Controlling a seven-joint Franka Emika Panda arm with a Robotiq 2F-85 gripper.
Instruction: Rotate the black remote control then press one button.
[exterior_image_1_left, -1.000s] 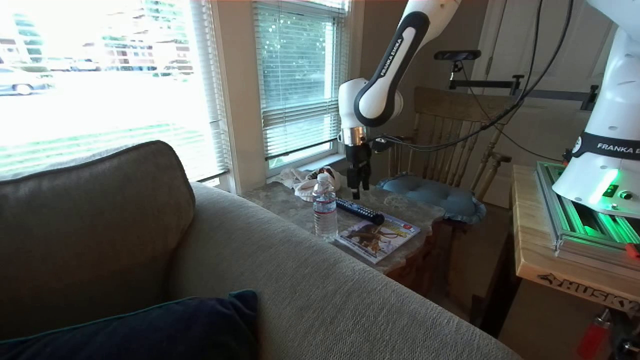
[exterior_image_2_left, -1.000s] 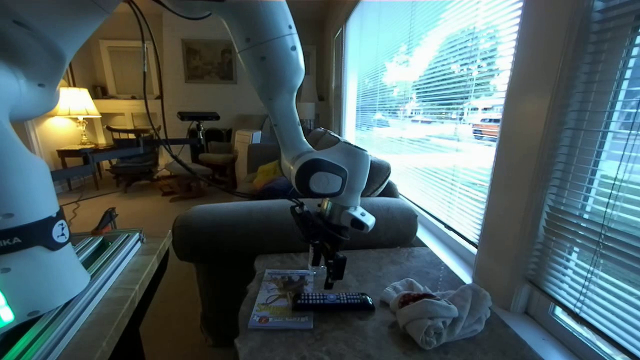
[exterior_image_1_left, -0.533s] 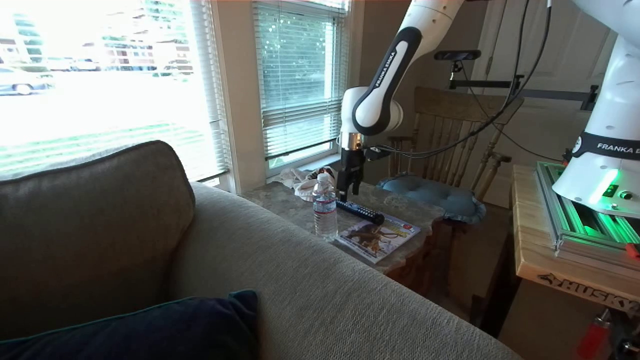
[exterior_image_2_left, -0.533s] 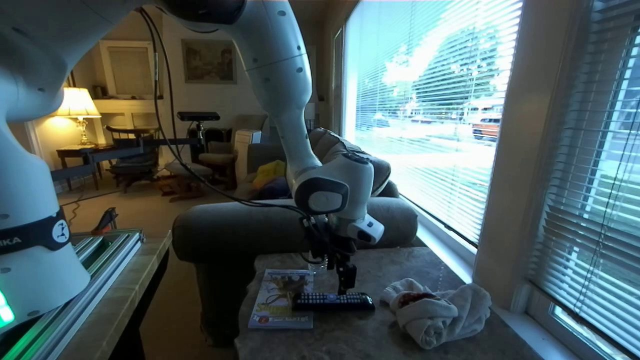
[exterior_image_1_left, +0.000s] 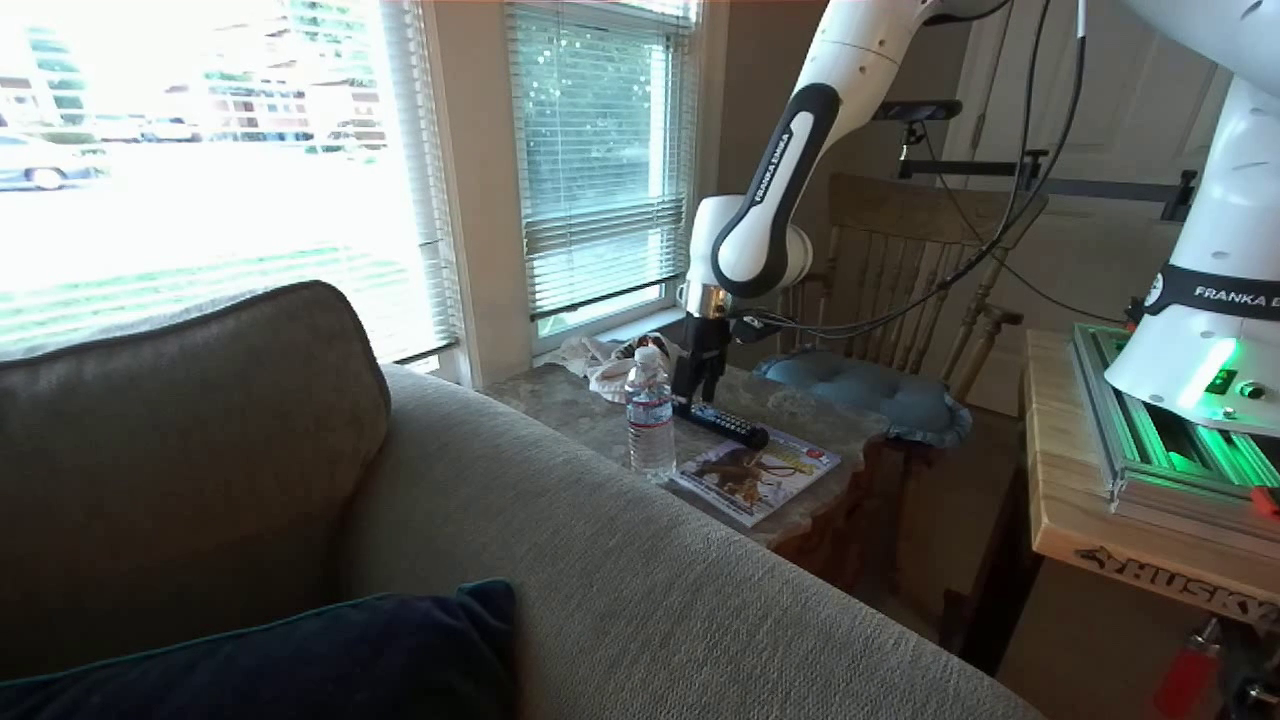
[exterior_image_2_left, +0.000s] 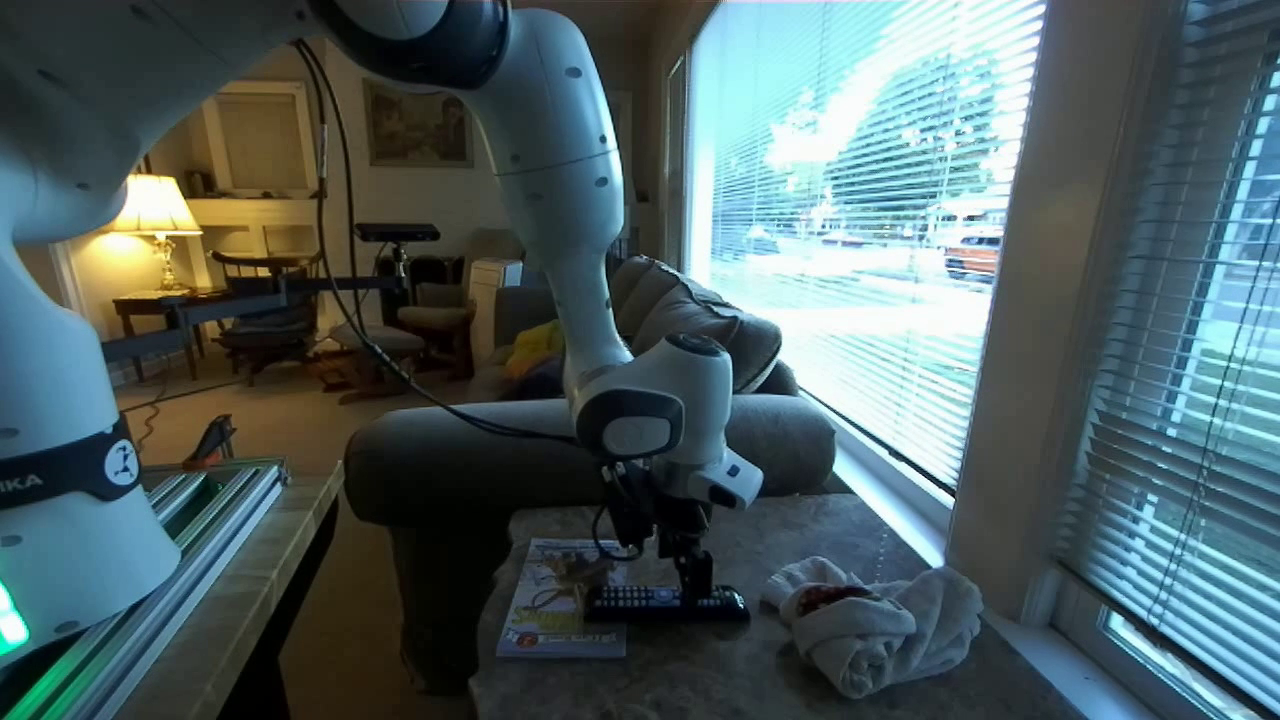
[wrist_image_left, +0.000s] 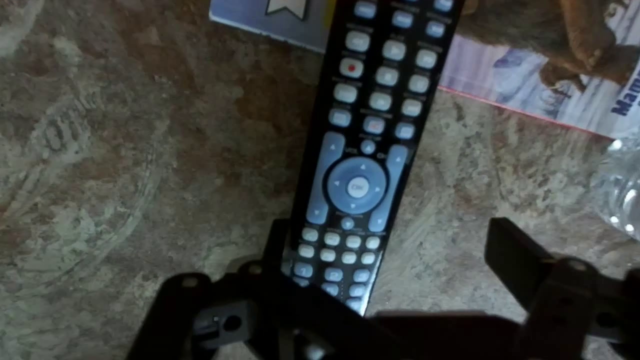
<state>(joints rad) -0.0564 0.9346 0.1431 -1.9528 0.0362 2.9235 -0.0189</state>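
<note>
Fingers (wrist_image_left: 515, 260), two in number, stand wide apart on my one gripper (wrist_image_left: 390, 232), low over one mottled brown tabletop (exterior_image_2_left: 760, 680). In the wrist view one black remote control (wrist_image_left: 365, 150) runs between them, lying flat with its buttons facing up. The finger at that view's left is right at the remote control's edge; whether it touches, I cannot tell. The finger at the right is well apart from it. My gripper is nearer one end of the remote control; the far end rests across one picture-covered magazine (exterior_image_2_left: 545, 600), and the rest reaches past the magazine over the tabletop. On the remote control's face I see one round blue pad with one pale button at its centre, two long blue buttons flanking the pad, and, higher up in the wrist view, one pale button with a red dot.

One clear plastic bottle (exterior_image_1_left: 650, 430) stands upright just beside the magazine. One white cloth (exterior_image_2_left: 900, 640) lies bunched near the remote control's nearer end, with something dark red (exterior_image_2_left: 833, 597) in its folds; what it is, I cannot tell.

In an exterior view one sofa (exterior_image_1_left: 590, 570) fills the foreground, with one dark blue pillow (exterior_image_1_left: 300, 655). Past the table stands one wooden chair (exterior_image_1_left: 870, 207) with one blue seat cushion (exterior_image_1_left: 870, 395), and two windows (exterior_image_1_left: 600, 160) have blinds. In an exterior view one lit lamp (exterior_image_2_left: 155, 205) and one framed picture (exterior_image_2_left: 418, 122) show in the background.
</note>
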